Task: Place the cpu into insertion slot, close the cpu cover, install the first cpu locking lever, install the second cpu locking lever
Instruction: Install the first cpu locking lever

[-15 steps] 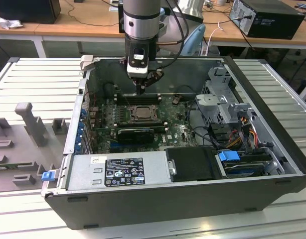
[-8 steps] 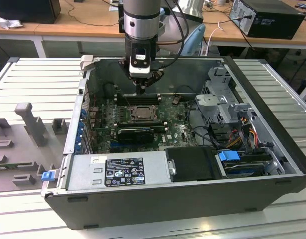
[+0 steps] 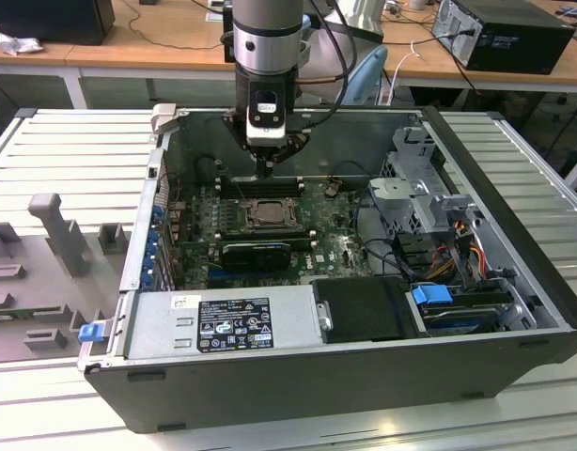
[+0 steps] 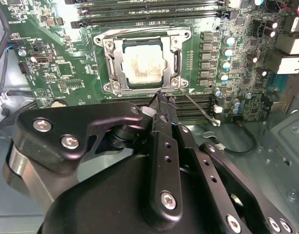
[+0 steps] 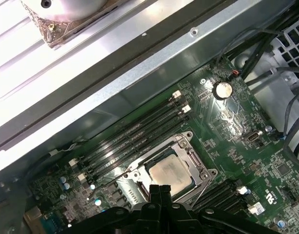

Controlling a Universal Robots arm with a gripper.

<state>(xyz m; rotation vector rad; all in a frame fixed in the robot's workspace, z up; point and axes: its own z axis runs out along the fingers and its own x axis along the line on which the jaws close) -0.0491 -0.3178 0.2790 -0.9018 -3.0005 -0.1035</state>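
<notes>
A slatted metal table carries an open computer case, and the robot arm reaches straight down into it from above. Along the case's near edge in the exterior view sits a grey power supply. Behind it, the green board covers the floor of the case, with a long black card lying across it. Rows of black memory slots run alongside the socket area. The gripper hangs low over the board, at the edge of the insertion slot on the side away from the black card. In both wrist views its fingertips are pressed together, with nothing visible between them. In the second wrist view the gripper has its tip just beside one corner of the insertion slot. In the first wrist view the gripper stands at the socket's edge. The cpu cover lies flat over the socket as a silver frame. The cpu sits inside the socket, its pale metal face showing through the cover's window. A thin wire lever slants away from the corner by the fingertips, out over the neighbouring memory slots. Whether the tip touches it cannot be told.
</notes>
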